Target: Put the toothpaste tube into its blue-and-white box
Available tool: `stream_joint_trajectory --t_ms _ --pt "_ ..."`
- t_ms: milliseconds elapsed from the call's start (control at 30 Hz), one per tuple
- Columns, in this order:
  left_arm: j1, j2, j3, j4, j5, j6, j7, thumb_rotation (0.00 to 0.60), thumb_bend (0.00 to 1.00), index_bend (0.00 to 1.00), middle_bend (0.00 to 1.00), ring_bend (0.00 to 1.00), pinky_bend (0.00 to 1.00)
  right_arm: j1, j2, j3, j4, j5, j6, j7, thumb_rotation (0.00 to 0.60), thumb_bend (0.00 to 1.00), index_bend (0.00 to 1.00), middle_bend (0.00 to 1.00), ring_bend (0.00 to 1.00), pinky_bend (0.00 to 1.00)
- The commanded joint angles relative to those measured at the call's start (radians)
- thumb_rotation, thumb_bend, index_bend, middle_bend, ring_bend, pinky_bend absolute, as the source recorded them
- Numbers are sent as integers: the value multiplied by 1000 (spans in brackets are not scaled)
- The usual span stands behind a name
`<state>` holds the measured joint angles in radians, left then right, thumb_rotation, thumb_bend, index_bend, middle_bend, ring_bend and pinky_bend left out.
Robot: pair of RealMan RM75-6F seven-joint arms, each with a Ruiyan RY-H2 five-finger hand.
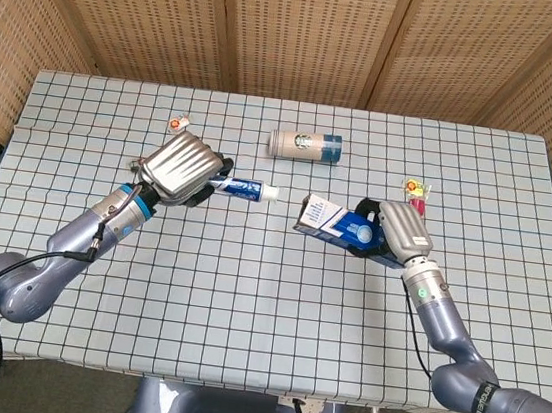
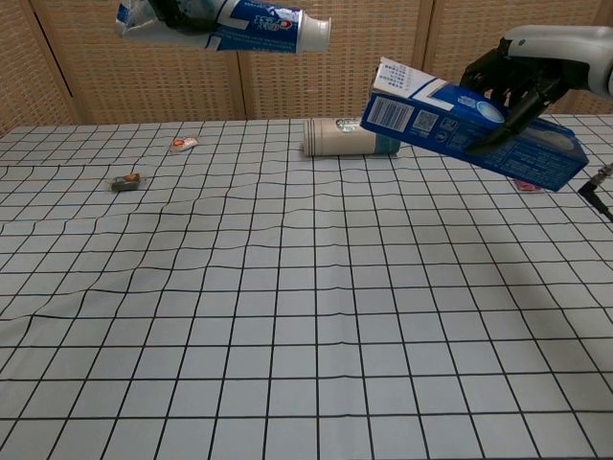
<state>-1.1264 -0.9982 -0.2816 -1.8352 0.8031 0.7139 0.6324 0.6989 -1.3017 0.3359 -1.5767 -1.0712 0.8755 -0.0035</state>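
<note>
While aloft, tube (image 1: 241, 187) facing box (image 1: 339, 224)

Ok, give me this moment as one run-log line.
left hand: holds toothpaste tube, cap toward box | right hand: holds blue-and-white box, end open | both lifted off table | tube not yet inside

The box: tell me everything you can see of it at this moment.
The box is a long blue-and-white carton, apparently cardboard, with a barcode panel near its open end and a white printed panel there. The right robot hand grips it at its far half and holds it in the air, above the table, tilted. Its open end faces the tube, a gap between them.
</note>
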Motion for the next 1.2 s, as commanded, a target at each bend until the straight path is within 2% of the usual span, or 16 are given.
stream_joint_trajectory --t_ms 33,167,367,1200 --pt "-109 28 49 -10 -138 -17 107 600 704 907 577 608 555 3 4 -2 -4 4 0 0 600 419 839 650 653 720" --pt "-170 13 91 -4 -227 1 153 600 704 907 577 608 555 5 11 -9 -10 9 -2 2 600 419 840 650 653 720" --pt "-230 -22 133 5 -286 36 187 600 704 907 577 608 555 14 19 -12 -14 14 -4 6 600 419 840 650 654 720" --pt "-309 -62 200 14 -288 61 156 600 704 907 577 607 555 45 20 -20 -30 47 2 6 600 419 841 651 656 721"
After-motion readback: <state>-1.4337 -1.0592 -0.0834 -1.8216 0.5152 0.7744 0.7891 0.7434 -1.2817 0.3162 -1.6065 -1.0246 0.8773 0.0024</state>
